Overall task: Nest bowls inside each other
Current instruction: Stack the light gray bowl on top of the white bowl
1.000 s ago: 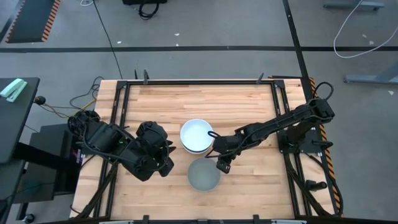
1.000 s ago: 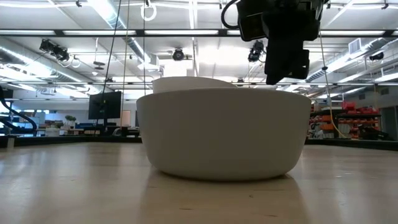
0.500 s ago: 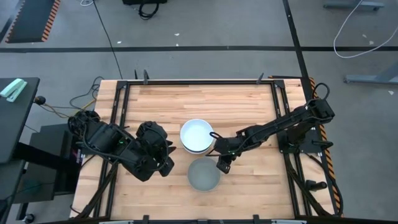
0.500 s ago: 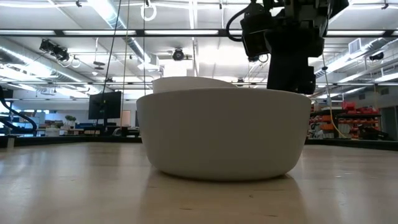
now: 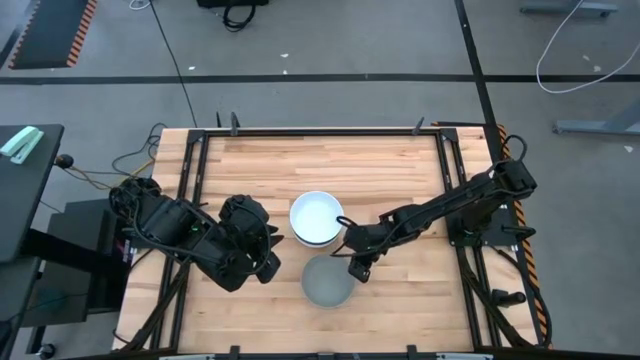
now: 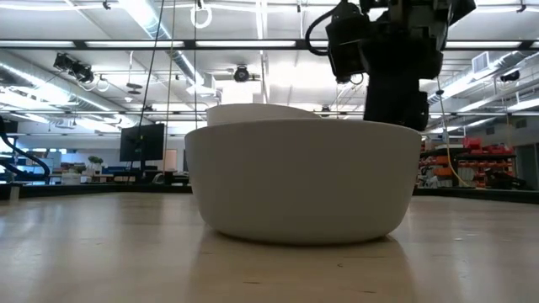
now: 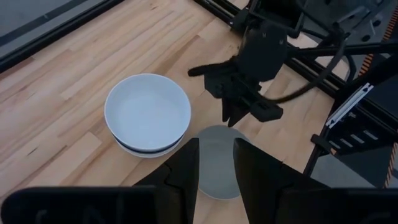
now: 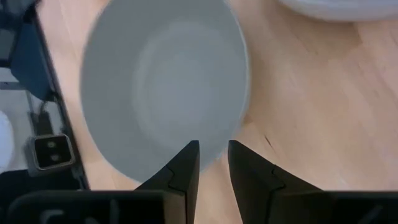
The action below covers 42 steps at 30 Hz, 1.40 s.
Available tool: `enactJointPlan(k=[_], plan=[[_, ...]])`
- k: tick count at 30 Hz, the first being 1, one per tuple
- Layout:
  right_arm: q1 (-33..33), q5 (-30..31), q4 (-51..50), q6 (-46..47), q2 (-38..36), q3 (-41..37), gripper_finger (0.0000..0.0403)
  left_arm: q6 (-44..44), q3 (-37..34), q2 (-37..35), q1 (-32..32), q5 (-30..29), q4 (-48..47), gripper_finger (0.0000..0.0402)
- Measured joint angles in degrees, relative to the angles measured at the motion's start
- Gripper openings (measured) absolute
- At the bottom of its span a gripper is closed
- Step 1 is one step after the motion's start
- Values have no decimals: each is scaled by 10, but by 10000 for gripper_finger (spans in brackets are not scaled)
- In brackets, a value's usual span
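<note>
Right gripper (image 5: 358, 270), fingers narrowly parted and empty, poised at grey bowl's (image 5: 327, 281) right rim, near table edge. White-topped nested stack (image 5: 317, 218) sits just beyond. Grey bowl apparently last to nest. Left gripper (image 5: 268, 262) idle left of bowls, fingers narrowly apart.

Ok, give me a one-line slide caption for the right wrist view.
Right claw, fingers slightly apart, poised over the rim of the grey bowl on the wooden table.

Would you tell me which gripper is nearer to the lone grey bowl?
Right. The right gripper sits at the grey bowl's rim, fingers astride it; the left gripper waits apart, off its other side.
</note>
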Motion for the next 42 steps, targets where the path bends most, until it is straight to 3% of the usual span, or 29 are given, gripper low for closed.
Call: enactJointPlan(k=[13, 25, 32, 42], plan=[[7, -21, 66, 13, 83, 1, 93, -2, 0, 7, 0, -1, 3, 107], [1, -39, 61, 13, 79, 1, 93, 7, 0, 13, 0, -1, -1, 107], [-16, -40, 15, 5, 52, 8, 93, 7, 0, 13, 0, -1, -3, 107], [-37, -4, -124, -17, 8, 8, 93, 8, 0, 12, 0, -2, -2, 107]])
